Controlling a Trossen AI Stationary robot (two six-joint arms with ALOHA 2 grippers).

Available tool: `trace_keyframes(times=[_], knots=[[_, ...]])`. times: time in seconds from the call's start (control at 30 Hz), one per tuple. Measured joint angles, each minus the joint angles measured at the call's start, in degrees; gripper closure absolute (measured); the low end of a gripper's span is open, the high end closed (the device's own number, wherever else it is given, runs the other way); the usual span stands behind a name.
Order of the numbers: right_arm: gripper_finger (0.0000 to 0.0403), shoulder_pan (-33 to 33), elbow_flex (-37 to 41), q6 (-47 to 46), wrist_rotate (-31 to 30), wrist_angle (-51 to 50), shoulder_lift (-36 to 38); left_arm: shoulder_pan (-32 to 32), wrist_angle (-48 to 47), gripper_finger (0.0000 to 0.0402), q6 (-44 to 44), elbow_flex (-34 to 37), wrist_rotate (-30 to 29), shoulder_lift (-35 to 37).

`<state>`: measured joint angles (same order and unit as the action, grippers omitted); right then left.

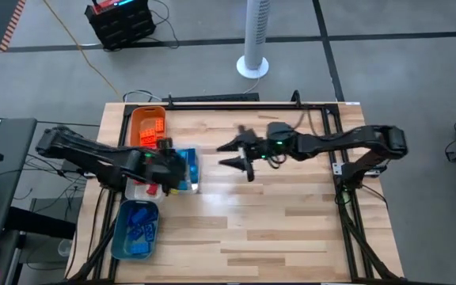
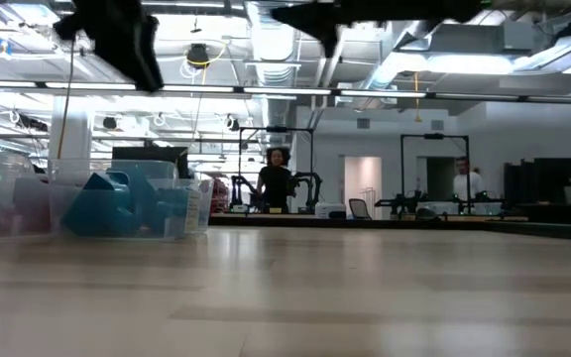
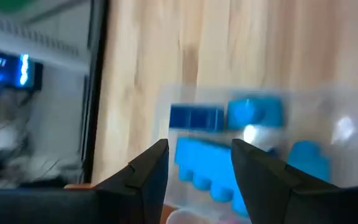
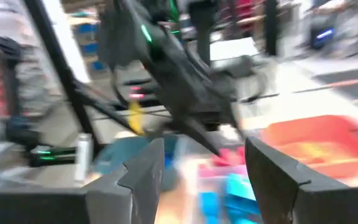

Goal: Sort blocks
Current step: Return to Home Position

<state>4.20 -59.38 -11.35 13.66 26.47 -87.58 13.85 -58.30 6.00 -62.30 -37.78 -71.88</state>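
Note:
Blue blocks point(image 1: 187, 169) lie in a clear tray point(image 1: 195, 187); they also show in the left wrist view point(image 3: 229, 134) and low view point(image 2: 117, 203). Orange blocks point(image 1: 150, 131) fill an orange tray, more blue blocks point(image 1: 139, 228) a teal tray, and red blocks point(image 1: 150, 188) lie under my left arm. My left gripper point(image 1: 171, 168) point(image 3: 199, 158) hangs open above the clear tray, holding nothing. My right gripper point(image 1: 229, 155) point(image 4: 204, 168) is open in the air over the table's middle, right of the trays, pointing at them.
Four trays stand along the table's left side: the orange tray point(image 1: 135, 119) far, two clear trays in the middle, the teal tray point(image 1: 119, 237) near. A black frame rail point(image 1: 236, 103) runs along the far edge. Bare wood point(image 1: 291, 214) spreads across the middle and right.

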Motion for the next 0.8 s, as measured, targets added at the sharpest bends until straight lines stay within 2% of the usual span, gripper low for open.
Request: trace_keyframes(times=[0.07, 0.17, 0.37, 0.5, 0.63, 0.8], knots=[[0.0179, -0.75, 4.02, 3.27, -4.91, -0.11, 4.51, 0.97, 3.73, 0.0235, 0.14, 1.09, -0.02, 5.4], [0.0179, -2.05, 11.15, 6.16, -10.96, 2.35, 11.55, 1.85, 13.46, 0.0237, -1.33, 7.03, -0.02, 15.42], [0.0179, -1.95, 25.75, 7.06, -12.35, 12.27, 23.56, 0.81, 45.13, 0.0237, -7.85, 26.03, 0.6, 33.49], [0.0179, -0.47, 33.13, 6.83, -12.54, 13.5, 30.75, -0.64, 59.57, 0.0237, -8.32, 36.04, 3.71, 41.1], [0.0179, -0.48, 38.78, 5.47, -12.54, 17.33, 35.86, -2.12, 65.94, 0.0237, -8.52, 41.37, 4.35, 45.65], [0.0179, -1.64, 44.59, 5.37, -13.4, 18.96, 42.6, -3.06, 66.92, 0.0237, -9.42, 44.5, 4.45, 51.62]])
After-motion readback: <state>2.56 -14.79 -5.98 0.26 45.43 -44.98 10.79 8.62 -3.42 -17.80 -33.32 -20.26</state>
